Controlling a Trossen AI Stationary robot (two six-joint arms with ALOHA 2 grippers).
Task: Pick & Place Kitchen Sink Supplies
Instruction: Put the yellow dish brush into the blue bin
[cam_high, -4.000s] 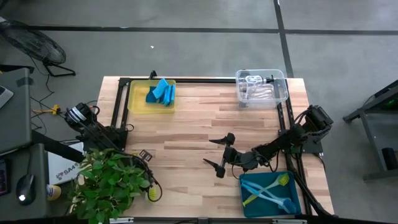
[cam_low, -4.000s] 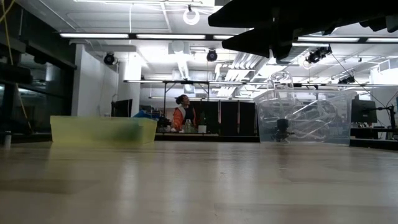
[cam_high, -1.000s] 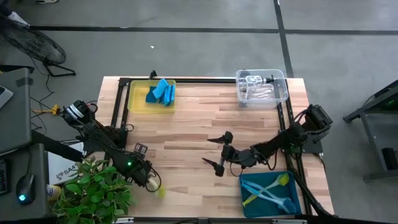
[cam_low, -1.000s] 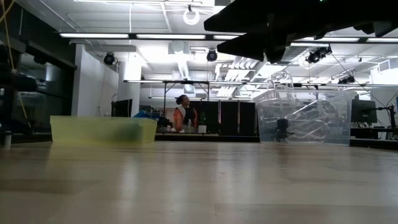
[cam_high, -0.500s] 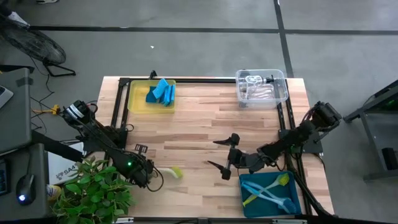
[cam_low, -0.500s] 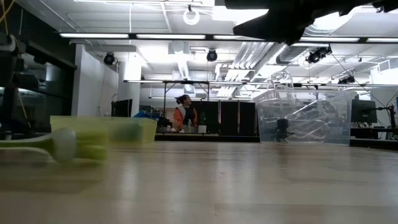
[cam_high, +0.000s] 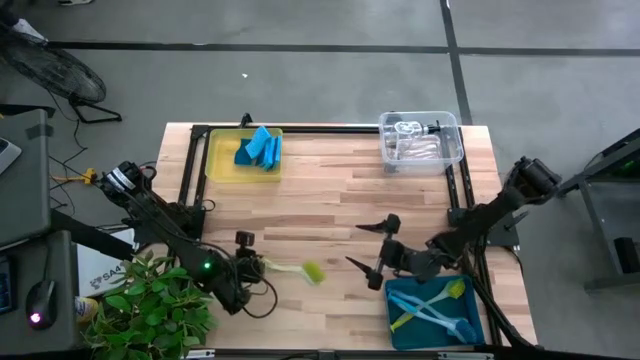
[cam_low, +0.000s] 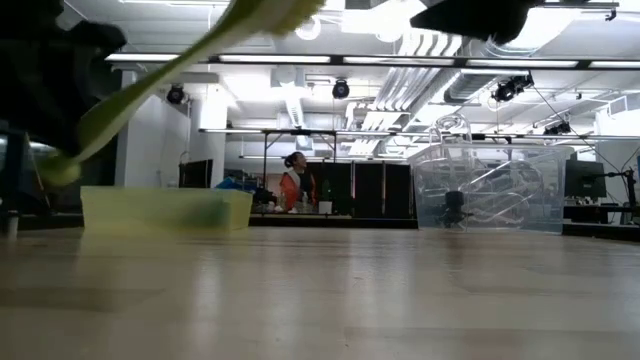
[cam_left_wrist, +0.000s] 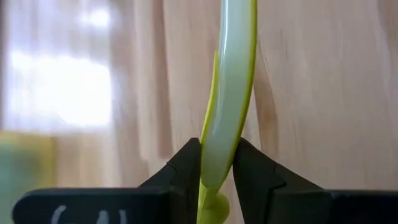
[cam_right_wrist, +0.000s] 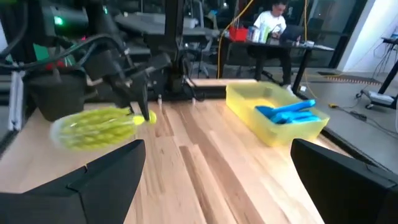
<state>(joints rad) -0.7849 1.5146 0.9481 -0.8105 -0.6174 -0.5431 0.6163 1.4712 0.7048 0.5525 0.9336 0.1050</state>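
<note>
Presently the yellow-green long-handled plastic dish brush (cam_high: 290, 269) hangs above the wooden bench (cam_high: 320, 190), pinched at its handle tip by the left claw (cam_high: 250, 266).

Held so far from its bristled head, the brush could swing or twist out of the narrow pinch during a fast move and drop short of the teal bin (cam_high: 398, 325) holding blue and yellow-green brushes. The right claw (cam_high: 382, 252), spread wide and empty, sits between brush and bin; a direct path risks a knock.
</note>
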